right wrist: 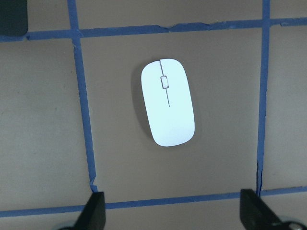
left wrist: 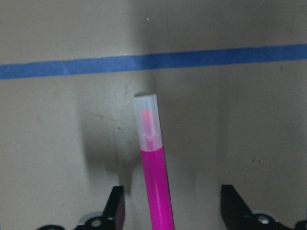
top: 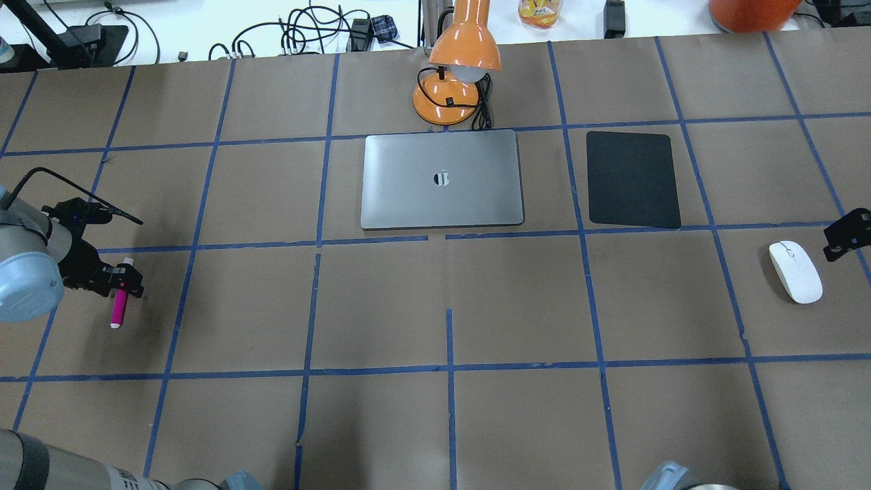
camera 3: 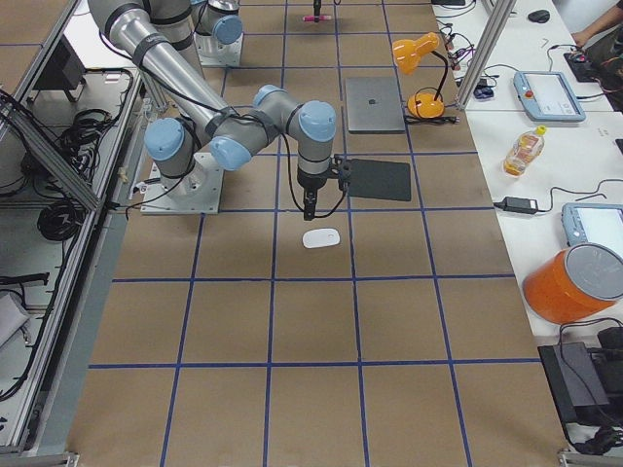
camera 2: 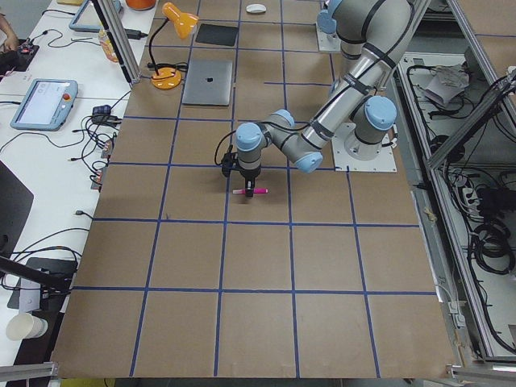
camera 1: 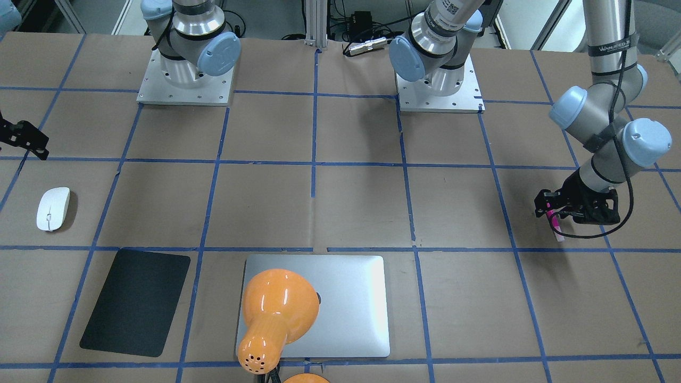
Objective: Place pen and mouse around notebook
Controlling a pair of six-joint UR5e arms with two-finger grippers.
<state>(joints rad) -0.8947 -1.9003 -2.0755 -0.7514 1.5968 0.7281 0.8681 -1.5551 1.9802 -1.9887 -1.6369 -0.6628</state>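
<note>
The magenta pen (left wrist: 156, 177) lies on the brown table with its clear tip pointing away from the wrist camera. My left gripper (left wrist: 173, 194) stands open astride it, a gap on each side; the pen (top: 118, 308) pokes out below that gripper (top: 119, 279) at the table's left end. Far to the right rests the white mouse (top: 795, 271). My right gripper (top: 844, 238) hovers just beyond it, open and empty, with the mouse (right wrist: 168, 108) ahead of its wide-spread fingers (right wrist: 96, 211). The silver notebook (top: 442, 178) lies closed at the far middle.
A black mat (top: 633, 178) lies right of the notebook, between it and the mouse. An orange desk lamp (top: 456, 75) stands behind the notebook, and its shade (camera 1: 276, 314) hides part of the notebook in the front-facing view. Two arm bases (camera 1: 185, 80) sit on the robot's side.
</note>
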